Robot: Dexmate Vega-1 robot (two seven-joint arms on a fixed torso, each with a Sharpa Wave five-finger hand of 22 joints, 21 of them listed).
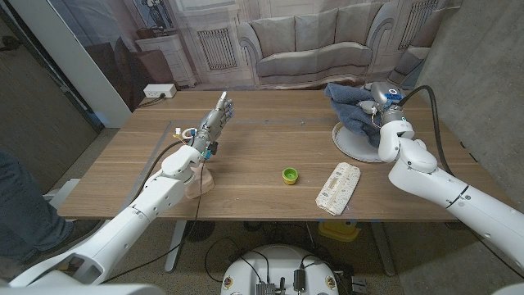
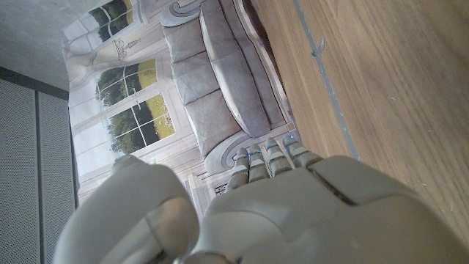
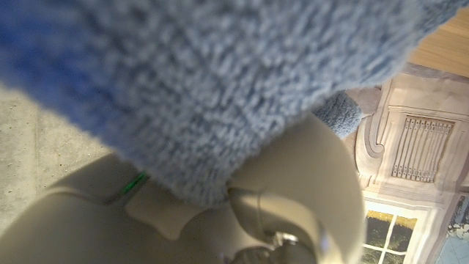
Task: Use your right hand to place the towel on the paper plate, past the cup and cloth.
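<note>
The right hand (image 1: 378, 105) holds the blue towel (image 1: 350, 103) with its fingers clamped on it, just above the paper plate (image 1: 357, 142), probably ready to lay it down. The left hand (image 1: 214, 120) waits with fingers straight and together over the worktop (image 1: 262, 156), away from the green cup (image 1: 290, 174) and folded cloth (image 1: 339, 188).

Towel (image 1: 350, 108): blue-grey, fuzzy pile in the right wrist view (image 3: 220, 81). Paper plate (image 1: 354, 144): plain white. Cup (image 1: 290, 174): yellow-green, darker green inside. Cloth (image 1: 339, 188): cream with faint pale stripes. Table (image 1: 262, 147): mid-brown wood grain. Right hand (image 1: 383, 100): light grey with a blue light. Left hand (image 1: 214, 121): grey, with coloured wiring at the wrist.
</note>
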